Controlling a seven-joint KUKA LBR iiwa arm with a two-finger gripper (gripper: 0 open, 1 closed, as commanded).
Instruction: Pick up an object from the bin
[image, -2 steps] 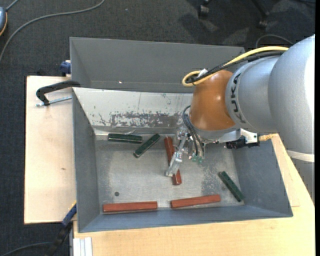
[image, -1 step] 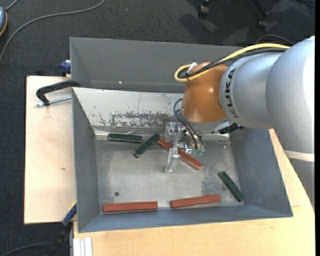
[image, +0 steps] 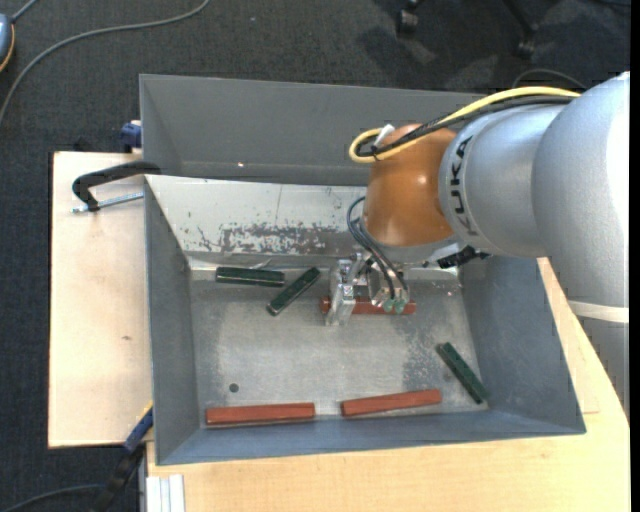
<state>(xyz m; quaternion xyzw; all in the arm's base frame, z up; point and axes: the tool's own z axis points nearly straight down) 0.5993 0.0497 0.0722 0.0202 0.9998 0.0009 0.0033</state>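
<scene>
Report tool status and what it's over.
Tool low at back centre of bin, over a red-brown bar. Grasp not confirmed. Nearest other: dark green bar toward view's left, apart. Nothing blocking.

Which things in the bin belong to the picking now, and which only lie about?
Job: gripper, red bar under it.
Lying about: back-left green bar, slanted green bar, right green bar, front-left red bar, front-right red bar.

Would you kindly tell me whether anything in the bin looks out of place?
Nothing looks damaged or spilled. The slanted green bar at the back and the green bar on the right just lie askew.
</scene>
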